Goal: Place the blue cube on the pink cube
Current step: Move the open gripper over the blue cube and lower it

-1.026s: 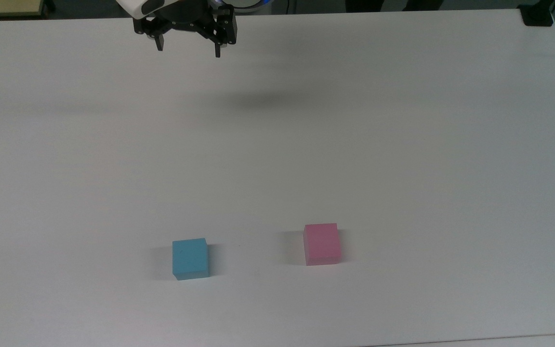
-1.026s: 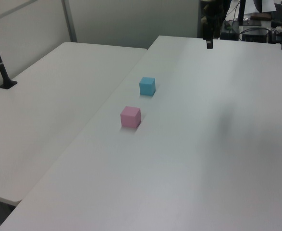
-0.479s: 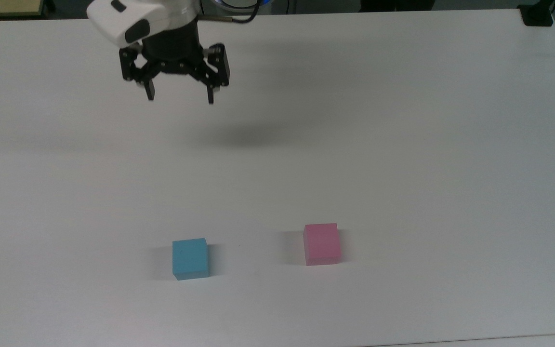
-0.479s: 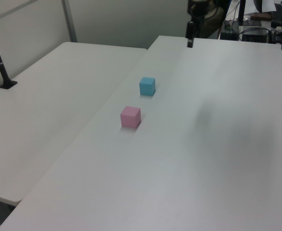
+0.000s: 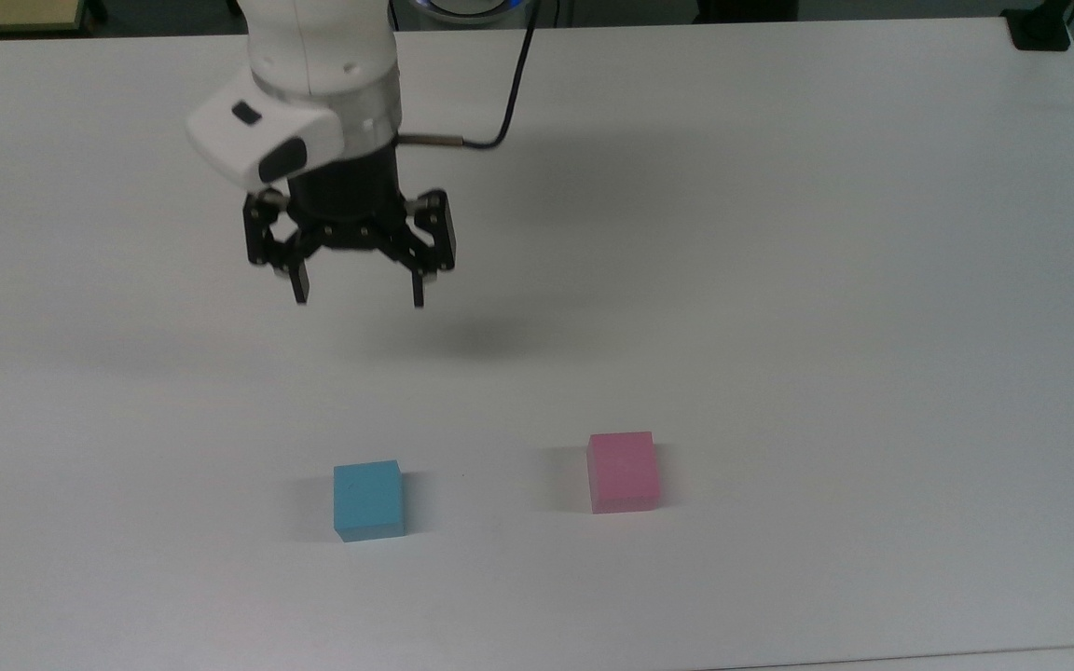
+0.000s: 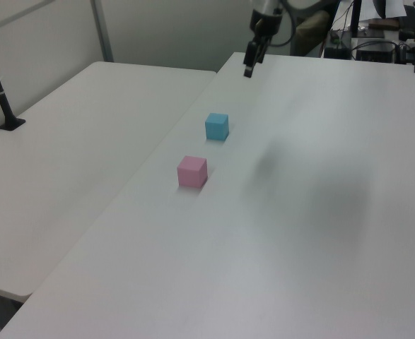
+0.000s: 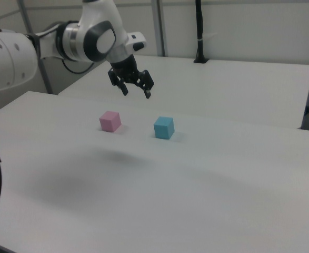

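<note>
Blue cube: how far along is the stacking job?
Done: nothing stacked. The blue cube sits on the table, apart from the pink cube. In hand: nothing; the end effector hangs open above the table, short of the blue cube. Left: reach, grasp, lift, set on pink.

You have one blue cube [image 5: 368, 499], one pink cube [image 5: 624, 470], and two white tables [image 6: 320, 212] set side by side. One arm carries one gripper [image 5: 358, 296].
</note>
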Controlling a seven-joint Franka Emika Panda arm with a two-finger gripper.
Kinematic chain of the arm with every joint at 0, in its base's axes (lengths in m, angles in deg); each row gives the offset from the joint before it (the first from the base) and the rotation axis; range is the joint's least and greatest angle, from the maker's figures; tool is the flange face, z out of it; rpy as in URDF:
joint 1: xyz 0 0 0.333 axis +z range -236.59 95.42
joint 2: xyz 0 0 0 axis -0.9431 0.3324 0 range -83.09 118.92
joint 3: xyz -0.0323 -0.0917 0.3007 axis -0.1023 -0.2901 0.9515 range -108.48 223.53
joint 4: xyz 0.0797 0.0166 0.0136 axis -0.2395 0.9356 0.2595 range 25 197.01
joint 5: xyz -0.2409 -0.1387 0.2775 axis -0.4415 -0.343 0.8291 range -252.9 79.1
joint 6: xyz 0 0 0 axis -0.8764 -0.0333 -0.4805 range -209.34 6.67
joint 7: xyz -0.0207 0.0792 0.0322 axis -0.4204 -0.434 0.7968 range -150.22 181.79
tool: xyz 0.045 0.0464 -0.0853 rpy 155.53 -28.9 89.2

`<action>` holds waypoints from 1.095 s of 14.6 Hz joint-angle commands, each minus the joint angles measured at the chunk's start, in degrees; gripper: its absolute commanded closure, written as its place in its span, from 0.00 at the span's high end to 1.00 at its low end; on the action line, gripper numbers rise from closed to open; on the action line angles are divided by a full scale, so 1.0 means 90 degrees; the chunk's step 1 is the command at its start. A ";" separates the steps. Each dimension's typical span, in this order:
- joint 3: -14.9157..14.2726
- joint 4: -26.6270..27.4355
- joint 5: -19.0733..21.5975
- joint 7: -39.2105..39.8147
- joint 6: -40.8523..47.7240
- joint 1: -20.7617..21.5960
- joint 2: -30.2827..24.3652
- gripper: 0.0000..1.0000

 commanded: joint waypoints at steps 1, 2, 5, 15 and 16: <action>-0.0051 -0.0453 0.0096 -0.0004 -0.0677 0.0055 0.0629 1.00; -0.0061 -0.0590 0.0086 -0.0072 -0.0843 0.0094 0.0815 1.00; -0.0148 -0.0942 0.0047 -0.0151 -0.1156 0.0328 0.1371 1.00; -0.0617 -0.1528 -0.0207 -0.0454 -0.1938 0.0641 0.2758 1.00; -0.0627 -0.1538 -0.0207 -0.0454 -0.1977 0.0641 0.2799 1.00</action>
